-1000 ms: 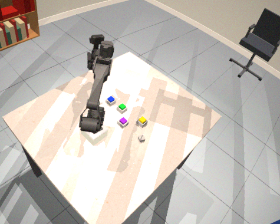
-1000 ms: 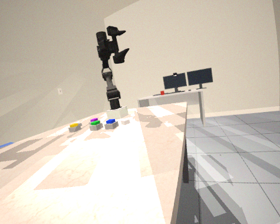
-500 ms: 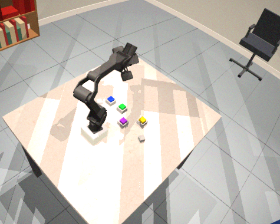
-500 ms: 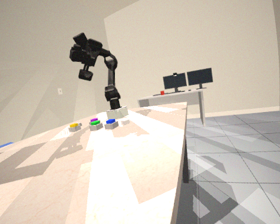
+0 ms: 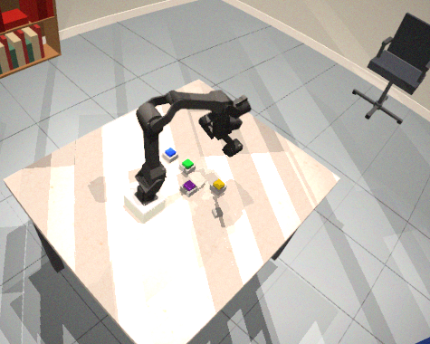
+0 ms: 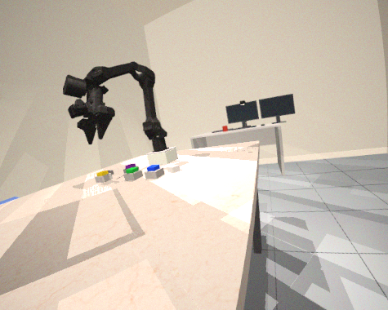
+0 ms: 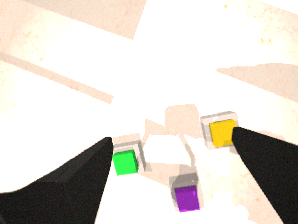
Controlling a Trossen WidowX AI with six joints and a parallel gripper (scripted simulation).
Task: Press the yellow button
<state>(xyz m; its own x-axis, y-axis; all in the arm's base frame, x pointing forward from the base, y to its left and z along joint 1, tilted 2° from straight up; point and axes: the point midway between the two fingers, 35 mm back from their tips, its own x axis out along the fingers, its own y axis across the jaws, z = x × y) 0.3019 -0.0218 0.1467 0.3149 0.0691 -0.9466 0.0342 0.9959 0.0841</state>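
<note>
The yellow button [image 5: 218, 184] [image 6: 102, 174] [image 7: 222, 133] sits on a grey base on the table and stands up from it. My gripper [image 6: 95, 140] [image 7: 171, 137] is open and empty, pointing down high above the table. In the wrist view the yellow button lies beside the tip of the right-hand finger, which overlaps its edge in the picture. In the top view the arm's body hides part of the fingers.
The green button [image 5: 187, 164] [image 6: 132, 170] [image 7: 125, 162], purple button [image 5: 189, 186] [image 7: 187, 198] and blue button [image 5: 170, 152] [image 6: 153, 167] stand nearby. A small grey block [image 5: 217, 212] lies near the yellow button. A small white block [image 6: 173, 168] lies beside the blue button.
</note>
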